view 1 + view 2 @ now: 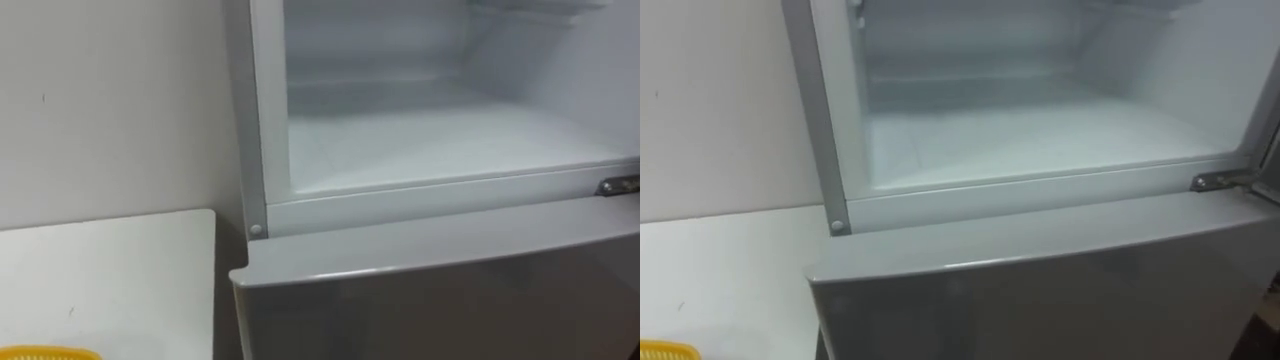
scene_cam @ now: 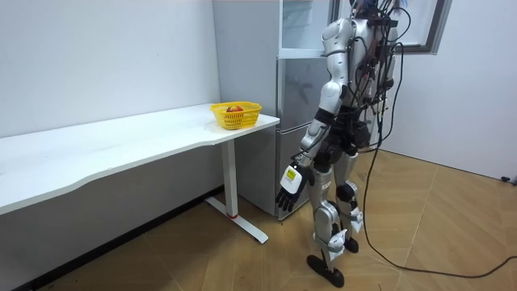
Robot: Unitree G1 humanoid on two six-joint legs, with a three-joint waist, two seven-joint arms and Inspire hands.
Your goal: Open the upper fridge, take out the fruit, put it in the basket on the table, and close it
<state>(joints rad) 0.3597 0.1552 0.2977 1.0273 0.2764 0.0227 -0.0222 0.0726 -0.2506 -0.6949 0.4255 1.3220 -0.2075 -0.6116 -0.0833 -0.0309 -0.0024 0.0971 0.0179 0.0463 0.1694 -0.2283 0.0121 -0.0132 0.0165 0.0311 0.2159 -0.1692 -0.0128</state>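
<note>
Left eye view first: the upper fridge compartment [image 1: 440, 140] stands open, pale white floor and back wall in plain sight. Just under it runs the grey lower door [image 1: 450, 300], shut. Off to the left hand's side of the fridge lies the white table [image 1: 110, 280], pushed up to a plain wall [image 1: 110, 100]. The rim of a yellow basket [image 1: 45, 353] pokes in at the bottom corner.

Over to the room view: the robot stands upright, close to the fridge and facing it. The left hand [image 2: 289, 190] hangs low by the thigh with the arm straight down. Its fingers are loose and spread, pointing at the wooden floor [image 2: 436, 234], and it holds nothing. The open compartment is well above that hand and ahead of it. The basket sits on the table's end, higher than the hand and out to its outer side, near the fridge. In the basket lies a red and orange thing [image 2: 234, 108], too small to name. Whether it is what the task asks for, I cannot tell.

Right eye view: same open compartment, same shut door below. A metal hinge [image 1: 1220, 181] shows on the frame's edge, on the side away from the left hand.
</note>
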